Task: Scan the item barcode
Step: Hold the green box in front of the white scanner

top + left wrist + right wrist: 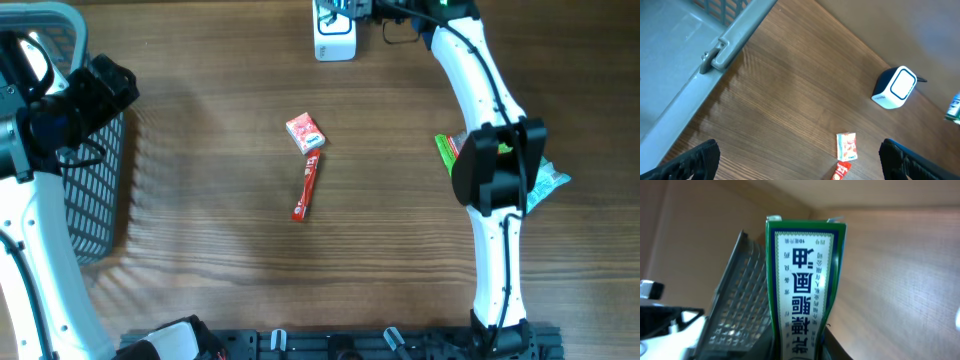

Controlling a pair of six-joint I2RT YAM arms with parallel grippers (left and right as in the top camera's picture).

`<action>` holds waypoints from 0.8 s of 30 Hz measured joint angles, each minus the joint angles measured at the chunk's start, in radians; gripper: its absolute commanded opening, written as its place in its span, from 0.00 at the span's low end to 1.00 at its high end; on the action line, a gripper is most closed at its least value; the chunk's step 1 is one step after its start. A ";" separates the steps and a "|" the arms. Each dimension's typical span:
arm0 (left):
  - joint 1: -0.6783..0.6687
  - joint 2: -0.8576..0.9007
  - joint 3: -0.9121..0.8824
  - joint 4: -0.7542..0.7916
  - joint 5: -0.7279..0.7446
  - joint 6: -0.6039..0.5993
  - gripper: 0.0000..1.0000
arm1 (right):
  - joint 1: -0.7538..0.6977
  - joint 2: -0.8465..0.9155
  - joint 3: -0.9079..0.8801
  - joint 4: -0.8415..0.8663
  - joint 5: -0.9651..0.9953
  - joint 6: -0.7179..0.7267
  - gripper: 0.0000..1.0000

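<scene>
Right jaws are closed narrowly on the green box (pixel 805 280), gripping its lower end with the printed face toward the wrist camera and the lettering inverted; overhead, the box is at the far edge of the worktop (pixel 200 200), right beside the white scanner (pixel 335 42). Left jaws are fully open and empty, beside the grey basket (pixel 685 55). A small red box (pixel 305 132) and a red stick pack (pixel 308 188) lie mid-worktop, nearly touching; a pale packet (pixel 552 185) lies partly under the right arm.
</scene>
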 measured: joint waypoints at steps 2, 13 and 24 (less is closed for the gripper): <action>0.000 0.000 0.000 -0.001 0.000 0.000 1.00 | -0.010 0.052 0.003 0.205 -0.035 0.107 0.16; 0.000 0.000 0.000 0.000 0.000 0.000 1.00 | -0.020 0.240 0.003 0.449 -0.082 0.479 0.17; 0.000 0.000 0.000 0.000 0.000 0.000 1.00 | -0.020 0.266 0.003 0.376 -0.044 0.498 0.17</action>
